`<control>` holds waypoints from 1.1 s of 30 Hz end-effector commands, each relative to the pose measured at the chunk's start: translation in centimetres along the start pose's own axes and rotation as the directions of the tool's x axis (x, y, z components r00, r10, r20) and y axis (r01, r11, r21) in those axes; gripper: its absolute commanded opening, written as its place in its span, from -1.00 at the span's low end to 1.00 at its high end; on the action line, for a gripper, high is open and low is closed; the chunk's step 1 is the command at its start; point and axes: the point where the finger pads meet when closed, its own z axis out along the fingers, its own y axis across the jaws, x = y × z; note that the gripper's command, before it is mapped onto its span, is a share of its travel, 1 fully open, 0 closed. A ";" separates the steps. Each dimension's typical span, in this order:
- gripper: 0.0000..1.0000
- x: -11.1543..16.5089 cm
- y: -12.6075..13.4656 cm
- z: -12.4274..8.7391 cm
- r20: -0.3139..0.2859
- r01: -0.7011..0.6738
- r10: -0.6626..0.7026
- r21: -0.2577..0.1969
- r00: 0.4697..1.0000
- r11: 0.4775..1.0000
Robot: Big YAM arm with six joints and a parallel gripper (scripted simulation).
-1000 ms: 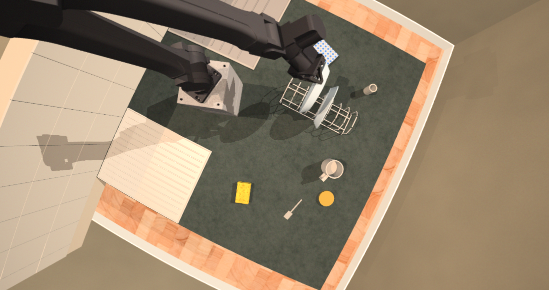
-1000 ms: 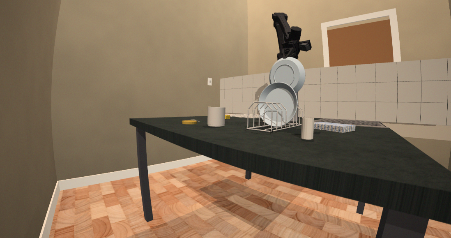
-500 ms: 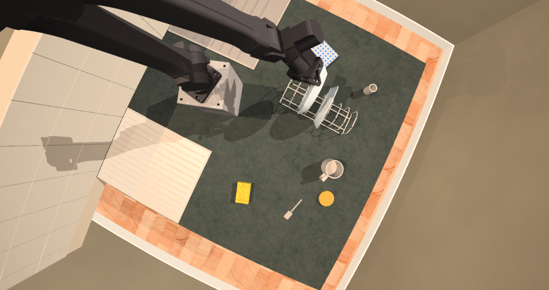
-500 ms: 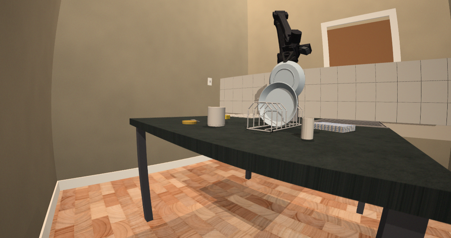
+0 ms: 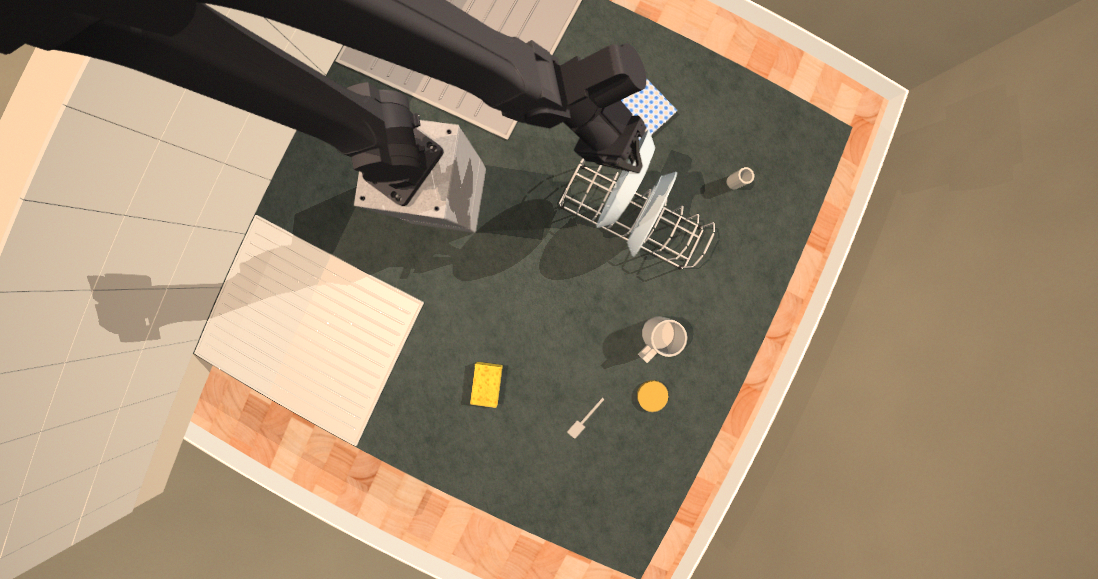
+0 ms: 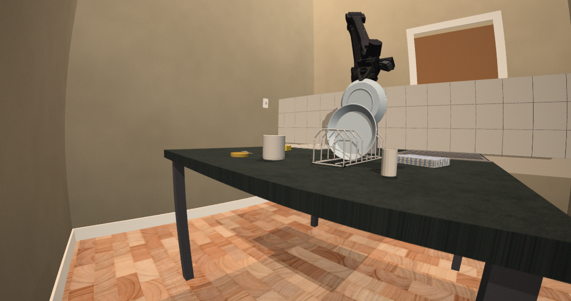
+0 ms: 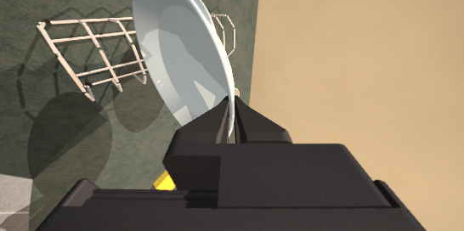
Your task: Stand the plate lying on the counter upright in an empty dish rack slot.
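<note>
The gripper [image 7: 229, 115] is clamped on the rim of the held plate [image 7: 183, 59], which hangs edge-down straight below the fingers, above the rack [image 5: 587, 183] and not yet on its wires. In the exterior view the held plate [image 6: 365, 95] sits higher than and behind the racked plate [image 6: 351, 129], overlapping its top. From the top, its disc runs parallel to the racked plate [image 5: 651, 212], just to the arm's side of it, over the open slots. That is what the coming move looks to turn on: the slot lies directly under the plate, so a straight descent that keeps the edge in line with the wires should seat it; any twist could knock the neighbour or land it on a rail.

Counted left to right in the top view: two slatted boards [image 5: 307, 329], one arm base [image 5: 453, 191], one sponge [image 5: 486, 384], one spatula [image 5: 585, 418], one rack, two plates, one mug [image 5: 664, 337], one orange disc [image 5: 652, 396], one dotted cloth [image 5: 653, 106], one cup [image 5: 740, 177]
</note>
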 end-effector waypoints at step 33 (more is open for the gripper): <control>-1.00 -0.2 0.6 1.8 0.009 -0.014 0.014 0.035 1.000 0.999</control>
